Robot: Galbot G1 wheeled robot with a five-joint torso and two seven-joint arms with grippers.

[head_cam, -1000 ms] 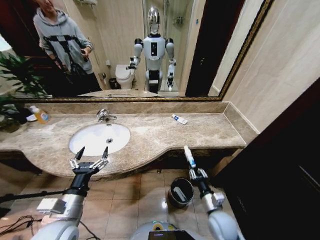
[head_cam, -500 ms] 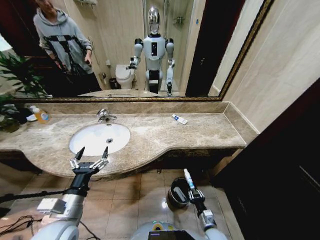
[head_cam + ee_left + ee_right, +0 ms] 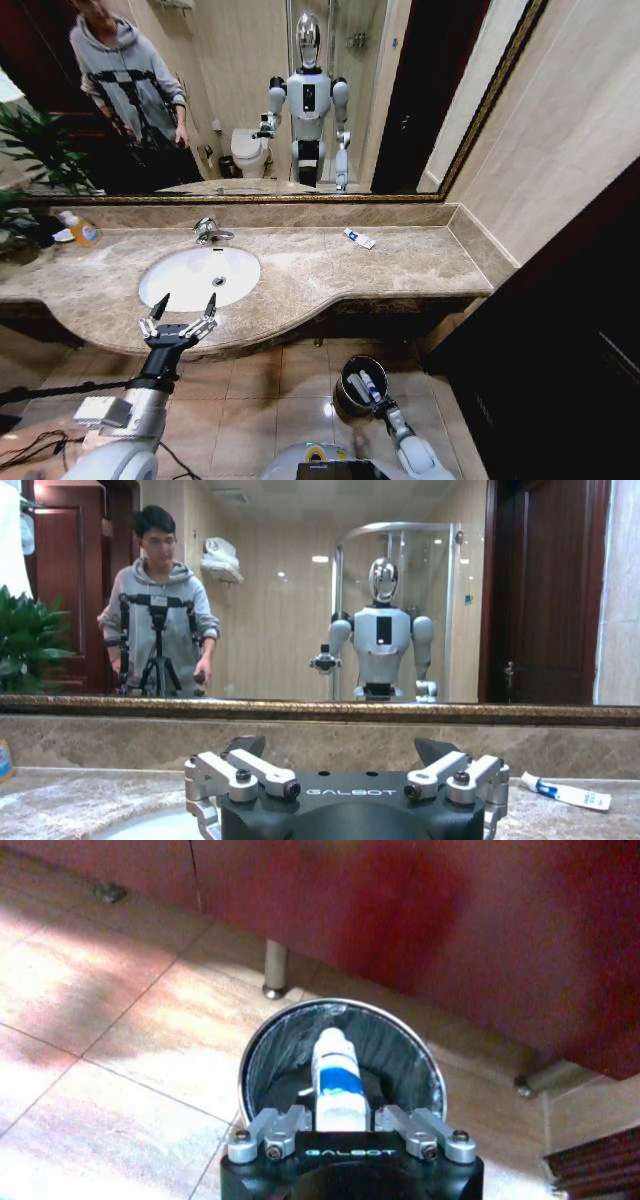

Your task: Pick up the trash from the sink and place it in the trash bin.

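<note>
Lowest and nearest in the head view, the right gripper (image 3: 377, 394) hangs over the tiled floor (image 3: 270, 400) at the mouth of the small round black trash bin with a glossy rim (image 3: 345, 392), clenched on a small white tube with blue marks (image 3: 369, 387). The right wrist view makes that grasp plain: the tube (image 3: 335, 1076) stands straight out from between the gripper (image 3: 337, 1119) and its tip reaches over the open bin (image 3: 265, 1057), inside the ring of the rim, with a chrome cabinet foot (image 3: 270, 975) on the floor just behind. The left gripper (image 3: 178, 318) waits with its fingers spread wide at the front edge of the mottled brown marble surface (image 3: 330, 270), just before the white oval porcelain sink (image 3: 190, 278) with its round drain hole and chrome faucet (image 3: 210, 232). From the left wrist view the same gripper (image 3: 342, 761) is released and holds nothing, and beyond it another white tube with a blue mark (image 3: 565, 793) lies flat on the surface near the back wall; the head view places that tube (image 3: 359, 238) well to the right of the sink, apart from both grippers. An orange bottle with a white cap (image 3: 80, 230) stands at the far left of the surface, beside a green potted plant (image 3: 35, 160).
</note>
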